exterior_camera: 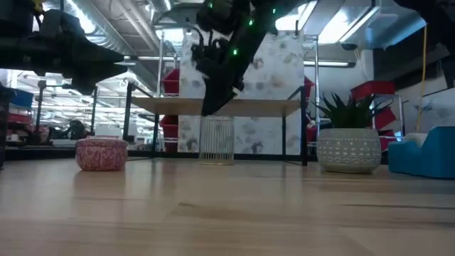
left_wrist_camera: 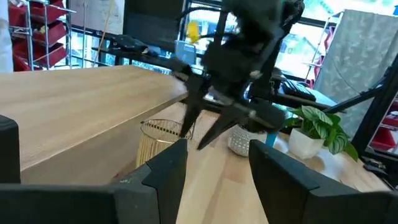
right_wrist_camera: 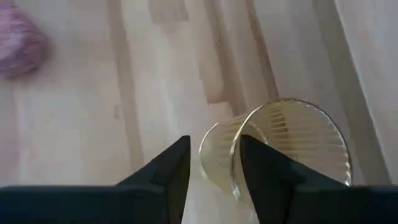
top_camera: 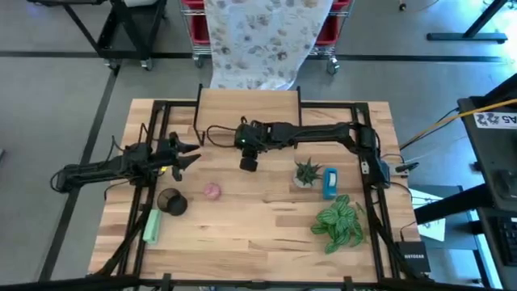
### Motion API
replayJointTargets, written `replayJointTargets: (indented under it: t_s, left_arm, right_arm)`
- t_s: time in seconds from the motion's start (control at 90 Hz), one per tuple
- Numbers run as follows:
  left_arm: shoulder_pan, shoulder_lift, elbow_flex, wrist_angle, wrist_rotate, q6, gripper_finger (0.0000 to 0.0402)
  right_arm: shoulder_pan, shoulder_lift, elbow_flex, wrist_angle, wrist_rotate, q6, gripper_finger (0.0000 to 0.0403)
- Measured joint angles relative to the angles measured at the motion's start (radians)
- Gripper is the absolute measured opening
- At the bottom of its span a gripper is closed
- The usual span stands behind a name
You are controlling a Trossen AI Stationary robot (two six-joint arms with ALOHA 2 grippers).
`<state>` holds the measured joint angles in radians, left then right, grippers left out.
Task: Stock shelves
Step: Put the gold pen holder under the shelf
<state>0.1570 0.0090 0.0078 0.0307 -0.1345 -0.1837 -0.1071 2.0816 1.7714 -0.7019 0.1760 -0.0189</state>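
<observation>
- Your shelves [top_camera: 249, 109] stand at the table's far edge, the top plank bare.
- Your right gripper [right_wrist_camera: 211, 165] hovers narrowly parted over the ribbed glass [right_wrist_camera: 283, 146] just before them; a finger may catch its rim and tip it.
- Left gripper [top_camera: 184, 153] waits wide open, left.
- Nearby, probably clear: spiky plant [top_camera: 307, 172], pink pot [top_camera: 212, 191].

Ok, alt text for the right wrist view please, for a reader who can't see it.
The right gripper points down at a ribbed clear glass standing on the light wood table, its open fingers straddling the glass's near rim. A pink round object sits blurred at the picture's edge.
</observation>
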Motion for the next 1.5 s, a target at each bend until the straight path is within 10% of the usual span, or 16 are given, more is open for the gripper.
replayJointTargets:
  t_s: [0.389, 0.778, 1.5]
  left_arm:
    - [0.0, 0.001, 0.0, 0.0, 0.0, 0.0, 0.0158]
    - [0.0, 0.001, 0.0, 0.0, 0.0, 0.0, 0.0158]
    - [0.0, 0.001, 0.0, 0.0, 0.0, 0.0, 0.0158]
  right_arm:
    - [0.179, -0.035, -0.108, 0.087, 0.069, 0.116, 0.0121]
    - [0.218, -0.031, -0.475, 0.629, 0.511, 0.353, 0.0006]
    - [0.136, -0.029, -0.569, 0.757, 0.55, 0.404, 0.0]
